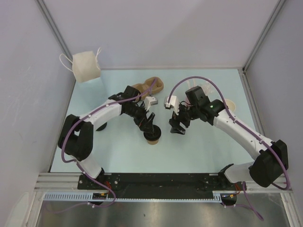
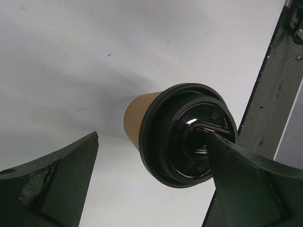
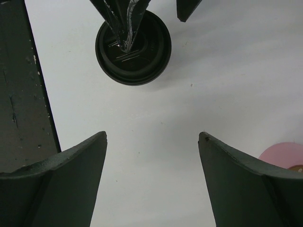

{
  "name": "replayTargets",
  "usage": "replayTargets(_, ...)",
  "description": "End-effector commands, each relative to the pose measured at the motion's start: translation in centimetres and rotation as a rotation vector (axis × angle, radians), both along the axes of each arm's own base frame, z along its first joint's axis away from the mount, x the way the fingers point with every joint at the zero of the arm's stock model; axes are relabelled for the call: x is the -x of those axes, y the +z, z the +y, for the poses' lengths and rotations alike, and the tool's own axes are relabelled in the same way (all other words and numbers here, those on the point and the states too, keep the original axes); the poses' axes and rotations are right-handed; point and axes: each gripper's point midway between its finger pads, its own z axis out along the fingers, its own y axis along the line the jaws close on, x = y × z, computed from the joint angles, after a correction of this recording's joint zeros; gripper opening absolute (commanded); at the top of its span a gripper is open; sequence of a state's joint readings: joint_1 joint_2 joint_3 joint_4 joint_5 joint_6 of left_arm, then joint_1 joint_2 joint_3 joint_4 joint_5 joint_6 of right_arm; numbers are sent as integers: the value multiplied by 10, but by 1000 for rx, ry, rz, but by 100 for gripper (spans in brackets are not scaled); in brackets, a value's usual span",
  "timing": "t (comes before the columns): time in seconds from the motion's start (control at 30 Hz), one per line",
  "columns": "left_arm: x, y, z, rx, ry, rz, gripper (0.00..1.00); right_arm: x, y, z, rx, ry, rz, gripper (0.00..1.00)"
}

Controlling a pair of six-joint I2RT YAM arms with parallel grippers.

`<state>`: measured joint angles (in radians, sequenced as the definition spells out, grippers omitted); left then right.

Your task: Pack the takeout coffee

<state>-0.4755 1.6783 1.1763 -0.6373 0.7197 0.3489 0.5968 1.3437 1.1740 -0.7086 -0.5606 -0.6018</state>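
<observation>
The tan kraft cup stands on the table with the black lid sitting on it. In the top view the cup is at the middle front. My left gripper hovers right over it, open. In the left wrist view my left gripper has one fingertip resting on the lid's top and the other finger well off to the side. My right gripper is open and empty just right of the cup. In the right wrist view the lid lies ahead of my right gripper.
A white paper bag stands at the back left. A tan molded cup carrier lies at the back middle. A pink cup is near the right arm. Another cream-rimmed cup stands at the right.
</observation>
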Motion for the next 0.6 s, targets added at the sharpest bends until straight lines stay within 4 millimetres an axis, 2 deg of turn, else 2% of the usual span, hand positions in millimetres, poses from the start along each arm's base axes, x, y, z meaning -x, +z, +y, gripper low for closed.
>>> replayTargets(0.0,4,-24,9,-61,-27,11,99,-3,-3,16,-56,-13,54,82)
replayTargets(0.27,12,-50,18,-110,-28,48,99,-15,-18,38,-141,-79,225,77)
replayTargets(0.57,14,-61,21,-129,-35,56,99,-27,-39,42,-228,-95,463,59)
